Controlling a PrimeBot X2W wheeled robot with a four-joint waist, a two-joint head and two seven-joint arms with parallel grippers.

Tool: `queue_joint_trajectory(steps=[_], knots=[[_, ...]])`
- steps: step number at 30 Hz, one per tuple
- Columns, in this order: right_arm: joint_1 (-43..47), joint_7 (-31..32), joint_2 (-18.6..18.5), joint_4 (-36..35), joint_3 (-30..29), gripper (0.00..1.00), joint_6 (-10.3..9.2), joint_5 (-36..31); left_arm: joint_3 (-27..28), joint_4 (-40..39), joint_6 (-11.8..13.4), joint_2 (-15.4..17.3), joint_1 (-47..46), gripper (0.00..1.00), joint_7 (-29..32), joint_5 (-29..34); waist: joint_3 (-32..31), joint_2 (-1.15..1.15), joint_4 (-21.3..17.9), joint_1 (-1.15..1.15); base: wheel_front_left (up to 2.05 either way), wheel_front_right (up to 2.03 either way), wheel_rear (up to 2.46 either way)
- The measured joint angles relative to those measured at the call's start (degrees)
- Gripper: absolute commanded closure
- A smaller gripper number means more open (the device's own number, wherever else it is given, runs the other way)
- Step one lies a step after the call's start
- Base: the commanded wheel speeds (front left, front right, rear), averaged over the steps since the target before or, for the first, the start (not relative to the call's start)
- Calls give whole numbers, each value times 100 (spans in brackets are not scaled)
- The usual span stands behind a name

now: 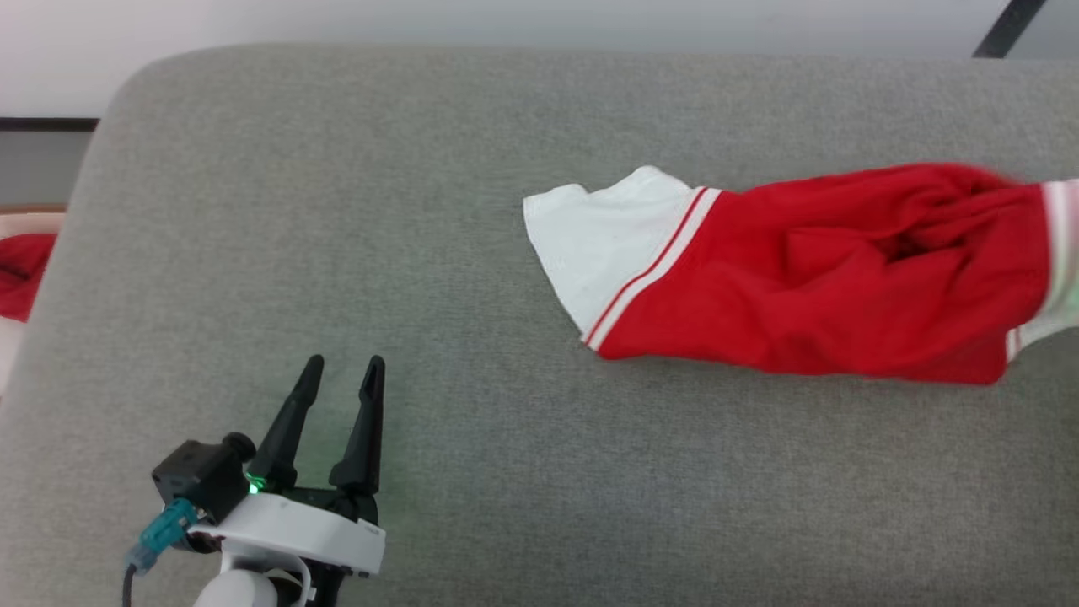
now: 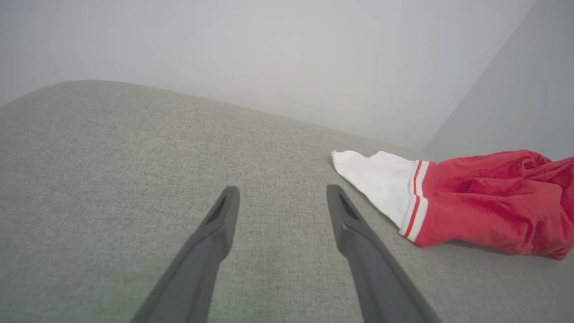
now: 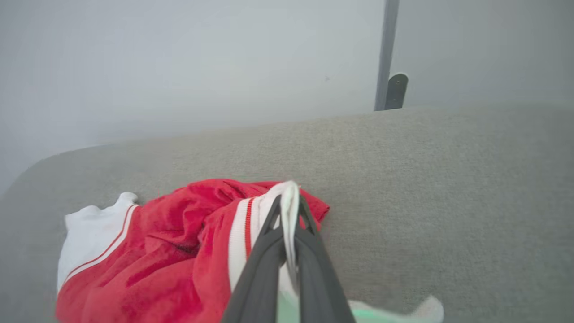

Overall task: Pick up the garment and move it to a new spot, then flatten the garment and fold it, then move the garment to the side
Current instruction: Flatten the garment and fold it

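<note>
Nearest the robot, the left gripper (image 1: 345,362) hung low over bare cushion (image 1: 337,211). Its fingers were spread wide and held nothing, and it was well apart from the garment (image 1: 801,278). Beyond it and to the right, the garment lay bunched on the cushion, its red body crumpled. One white sleeve (image 1: 598,244) with striped trim pointed toward the left gripper. At the garment's other end, the right gripper (image 3: 290,206) had its fingers closed on the edge of the opposite white sleeve. In the right wrist view the cloth was pinched between them and drawn up a little.

The step in hand looked like the pick-up before the move. The pinch probably needed testing first, because only a thin fold of sleeve showed between the fingers. A slow, straight lift would prove it before any sideways travel. Lifting high enough for the trailing sleeve to clear would keep the garment from dragging and twisting on the rough fabric. The left gripper would do best to wait clear, or to take the near sleeve if the garment was to be carried spread. The new spot seemed best on open cushion near the middle. That would keep it away from the far edge by the wall (image 3: 179,67) and from the separate red cloth (image 1: 21,274) off the left side.
</note>
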Motion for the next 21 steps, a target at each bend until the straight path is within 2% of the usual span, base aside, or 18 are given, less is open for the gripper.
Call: queue_joint_trajectory(steps=[4, 11, 18, 19, 20, 21], knots=[[100, -216, 170, 253, -662, 100, 0, -276, -1, -10, -15, 30, -25, 0, 0, 0, 107, 0, -71, 0, 0, 0, 0], [-4, -821, 342, 845, -1367, 100, 0, -737, -109, 65, -23, 41, -84, 0, 0, -1, 229, 0, -98, 0, 0, 0, 0], [-59, -1256, 389, 1717, -1778, 100, 0, -1622, -112, 94, -24, 70, -112, 0, 0, -16, 296, 0, -54, 0, 0, 0, 0], [-80, -1337, 398, 1849, -1782, 97, 0, -1731, -108, 99, -24, 76, -112, 0, 0, -22, 309, 0, -59, 0, 0, 0, 0], [-141, -1432, 439, 1987, -1797, 84, 0, -1755, -113, 109, -25, 80, -115, 0, 0, -36, 320, 0, -66, 0, 0, 0, 0], [-219, -1559, 501, 2096, -1823, 60, 0, -1794, -129, 122, -27, 79, -122, 0, 0, -44, 329, 0, -71, 0, 0, 0, 0]])
